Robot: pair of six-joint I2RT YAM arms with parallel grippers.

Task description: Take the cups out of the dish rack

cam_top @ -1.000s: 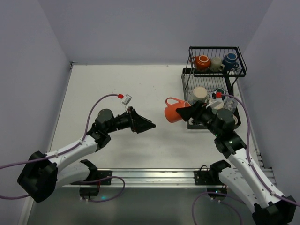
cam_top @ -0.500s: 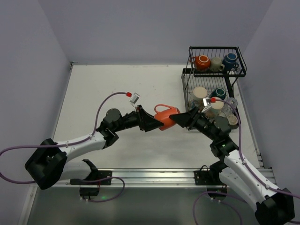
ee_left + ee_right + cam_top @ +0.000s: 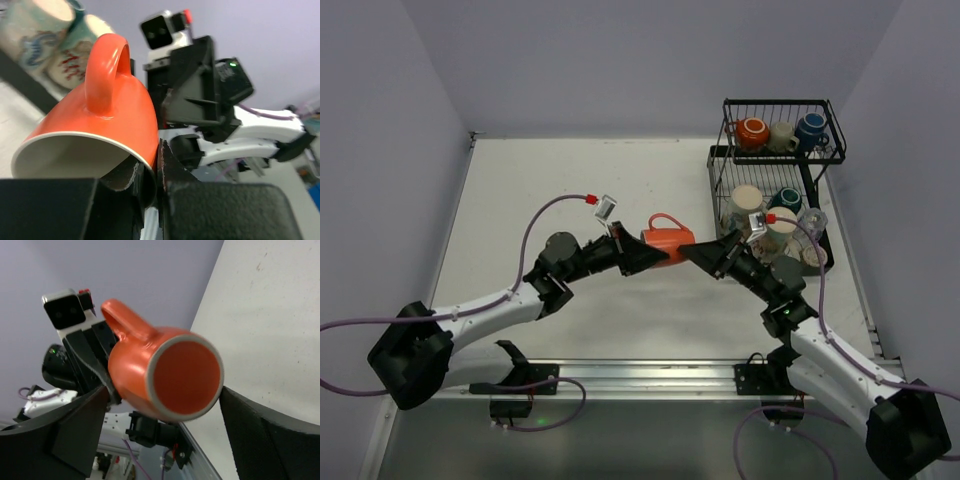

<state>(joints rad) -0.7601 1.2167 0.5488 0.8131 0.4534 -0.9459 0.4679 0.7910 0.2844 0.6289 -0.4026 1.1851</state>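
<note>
An orange-red cup (image 3: 668,240) hangs on its side above the middle of the table, handle up. My left gripper (image 3: 646,258) is shut on its rim (image 3: 150,165), one finger inside the mouth and one outside. My right gripper (image 3: 700,254) stands open at the cup's base (image 3: 186,374), a finger on each side without touching. The black wire dish rack (image 3: 721,160) stands at the far right. Its upper basket holds an orange cup (image 3: 751,133), a cream cup (image 3: 781,136) and a blue cup (image 3: 810,128). The lower tray holds a cream cup (image 3: 747,200), a teal cup (image 3: 787,198) and a patterned cup (image 3: 780,222).
Grey walls close in the white table (image 3: 570,190) on the left, back and right. A metal rail (image 3: 640,372) with both arm bases runs along the near edge. My right arm (image 3: 790,300) reaches in front of the rack's lower tray.
The orange-red cup passed from right gripper to left: the right carried it leftward from the rack, the left reached in and shut on its rim, and the right opened.
</note>
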